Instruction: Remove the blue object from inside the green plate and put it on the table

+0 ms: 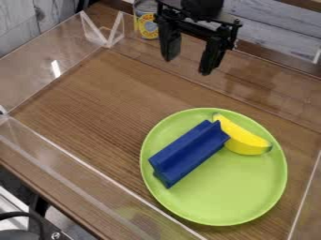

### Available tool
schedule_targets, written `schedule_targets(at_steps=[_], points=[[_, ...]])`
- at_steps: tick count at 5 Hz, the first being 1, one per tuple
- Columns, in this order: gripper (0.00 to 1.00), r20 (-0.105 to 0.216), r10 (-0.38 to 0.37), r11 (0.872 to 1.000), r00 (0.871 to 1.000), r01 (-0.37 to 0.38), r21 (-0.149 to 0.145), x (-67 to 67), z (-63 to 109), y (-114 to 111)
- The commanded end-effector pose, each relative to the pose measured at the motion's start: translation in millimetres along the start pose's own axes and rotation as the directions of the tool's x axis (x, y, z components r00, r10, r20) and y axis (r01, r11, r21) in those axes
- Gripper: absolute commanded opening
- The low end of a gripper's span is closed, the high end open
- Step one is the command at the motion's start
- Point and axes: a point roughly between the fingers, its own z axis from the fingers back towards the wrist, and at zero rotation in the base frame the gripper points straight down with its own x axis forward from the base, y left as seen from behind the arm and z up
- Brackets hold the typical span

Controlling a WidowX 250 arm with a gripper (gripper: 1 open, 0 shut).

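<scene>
Still ahead of the pick: gripper (189,56) high at the table's (100,103) far side, jaws spread wide, holding and touching nothing. Blue object (191,153) lying inside green plate (238,211), right up against yellow piece (243,139). Next, probably: travel over the block, line up across its width, descend, clamp.
</scene>
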Motion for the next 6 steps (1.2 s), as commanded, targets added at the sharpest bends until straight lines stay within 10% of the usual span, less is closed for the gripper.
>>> schedule_targets(at_steps=[1,3,6], points=[[1.0,0.005,0.008,1.0,1.0,-0.008,-0.005,-19.0,-0.8,-7.6],[1.0,0.039,0.015,1.0,0.999,-0.014,-0.022,-57.6,-0.7,-23.9],[1.0,0.036,-0.055,0.997,0.998,0.056,-0.044,-63.1,-13.5,-34.9]])
